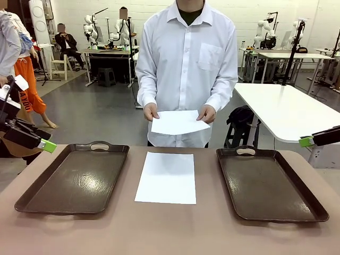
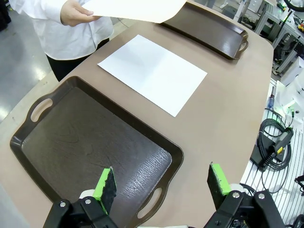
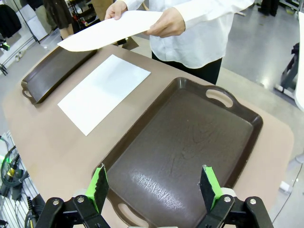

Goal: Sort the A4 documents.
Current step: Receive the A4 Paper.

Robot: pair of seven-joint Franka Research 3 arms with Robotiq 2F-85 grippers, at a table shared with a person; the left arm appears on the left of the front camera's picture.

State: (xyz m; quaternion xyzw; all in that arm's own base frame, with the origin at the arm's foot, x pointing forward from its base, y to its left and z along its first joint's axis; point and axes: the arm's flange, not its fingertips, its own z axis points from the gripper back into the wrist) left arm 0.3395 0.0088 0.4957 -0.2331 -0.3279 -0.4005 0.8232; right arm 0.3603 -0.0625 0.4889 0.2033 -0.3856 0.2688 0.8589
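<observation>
The left gripper (image 2: pixel 161 183) stands wide open with nothing between its green pads, hovering above the near end of the dark brown handled plastic tray (image 2: pixel 90 142) on the robot's left. The right gripper (image 3: pixel 154 186) is just as wide and empty, poised over the near end of the second dark brown handled tray (image 3: pixel 190 137). Both arms sit raised at the outer sides of the tan table (image 1: pixel 170 234). One plain white A4 paper sheet (image 1: pixel 166 178) lies flat between the trays, touching neither. The person's right hand (image 1: pixel 151 111) and left hand (image 1: pixel 206 113) hold another white A4 sheet (image 1: pixel 178 122) above the far edge.
</observation>
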